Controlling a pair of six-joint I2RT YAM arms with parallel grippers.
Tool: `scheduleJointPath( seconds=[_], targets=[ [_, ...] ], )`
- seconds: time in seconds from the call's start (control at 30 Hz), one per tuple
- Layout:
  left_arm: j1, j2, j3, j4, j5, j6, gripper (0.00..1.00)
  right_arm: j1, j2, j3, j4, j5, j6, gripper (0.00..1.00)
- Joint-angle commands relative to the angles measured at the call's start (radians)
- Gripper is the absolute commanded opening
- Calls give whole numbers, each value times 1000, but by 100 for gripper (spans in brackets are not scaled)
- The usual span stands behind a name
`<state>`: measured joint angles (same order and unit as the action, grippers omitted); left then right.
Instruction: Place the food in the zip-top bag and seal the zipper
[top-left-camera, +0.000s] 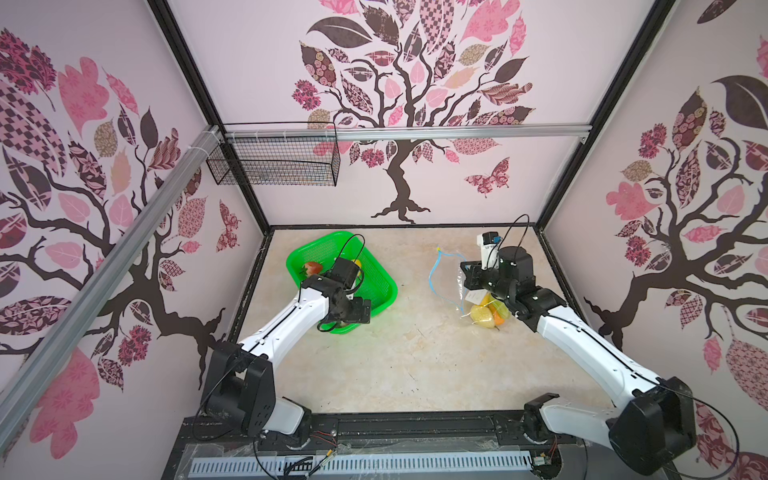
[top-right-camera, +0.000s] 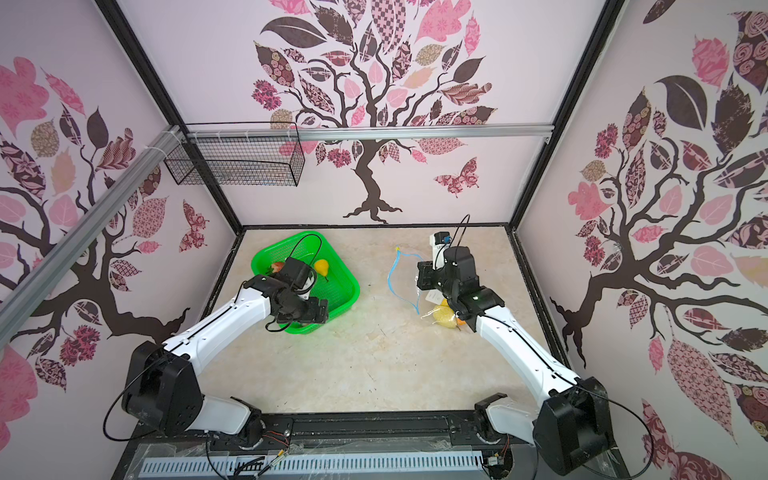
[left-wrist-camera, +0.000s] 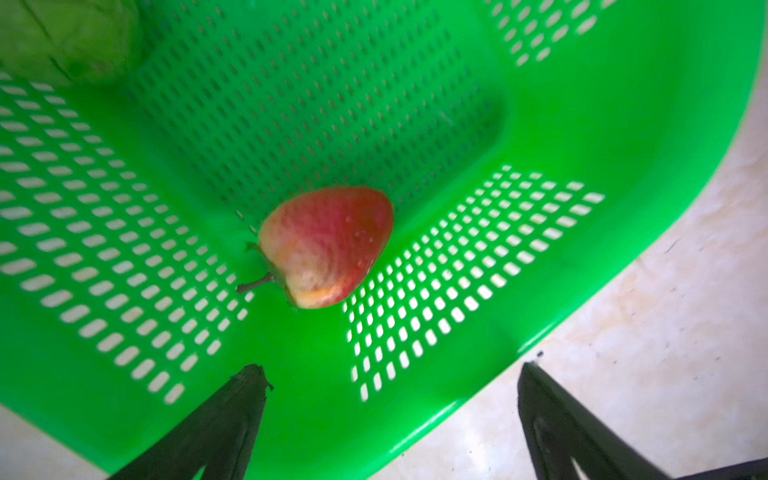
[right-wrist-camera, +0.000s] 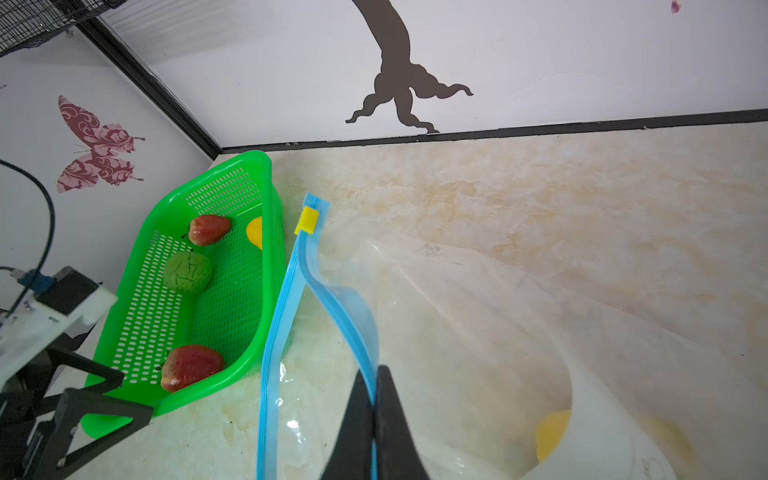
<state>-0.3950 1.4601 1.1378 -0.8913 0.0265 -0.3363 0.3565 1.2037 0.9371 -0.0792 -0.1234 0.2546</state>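
My left gripper (left-wrist-camera: 390, 372) is open and hangs over the near rim of the green basket (left-wrist-camera: 623, 249); a red fruit (left-wrist-camera: 328, 245) lies just ahead of its fingertips, apart from them. A green ball (right-wrist-camera: 187, 272), another red fruit and a yellow piece (right-wrist-camera: 254, 232) also lie in the basket. The clear zip-top bag (top-left-camera: 469, 286) lies right of centre with a pear (top-left-camera: 482, 313) and an orange carrot (top-left-camera: 500, 320) inside. My right gripper (right-wrist-camera: 376, 374) is shut on the upper lip of the blue zipper (right-wrist-camera: 332, 291), holding the mouth open. The yellow slider tab (right-wrist-camera: 306, 220) sits at the strip's far end.
A black wire basket (top-left-camera: 274, 166) hangs on the back-left wall above the table. Patterned walls close in the marble tabletop (top-left-camera: 415, 357) on three sides. The green basket (top-left-camera: 378, 286) stands at the back left, close to the bag's mouth.
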Motion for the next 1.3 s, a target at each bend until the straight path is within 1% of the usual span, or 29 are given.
scheduleJointPath(
  seconds=[0.0,0.13,0.33,0.43,0.77,1.03,1.27],
  targets=[
    [33,36,80,63,8,-32,97,-5,-29,20,-6,12,-12,0],
    [82,70,80,85,85,-62,96,-5,-31,17,-7,21,-16,0],
    [93,103,39,128,19,-113,98,-5,-23,16,1,18,-16,0],
    [92,142,30,109,-23,-103,98,-5,-20,11,1,22,-18,0],
    [93,228,-22,114,-67,-51,98,-5,-10,9,10,18,-17,0],
    [93,295,-6,141,-19,-46,98,-5,-1,5,14,19,-20,0],
    [71,350,53,164,22,-62,98,-5,0,5,16,20,-22,0]
  ],
)
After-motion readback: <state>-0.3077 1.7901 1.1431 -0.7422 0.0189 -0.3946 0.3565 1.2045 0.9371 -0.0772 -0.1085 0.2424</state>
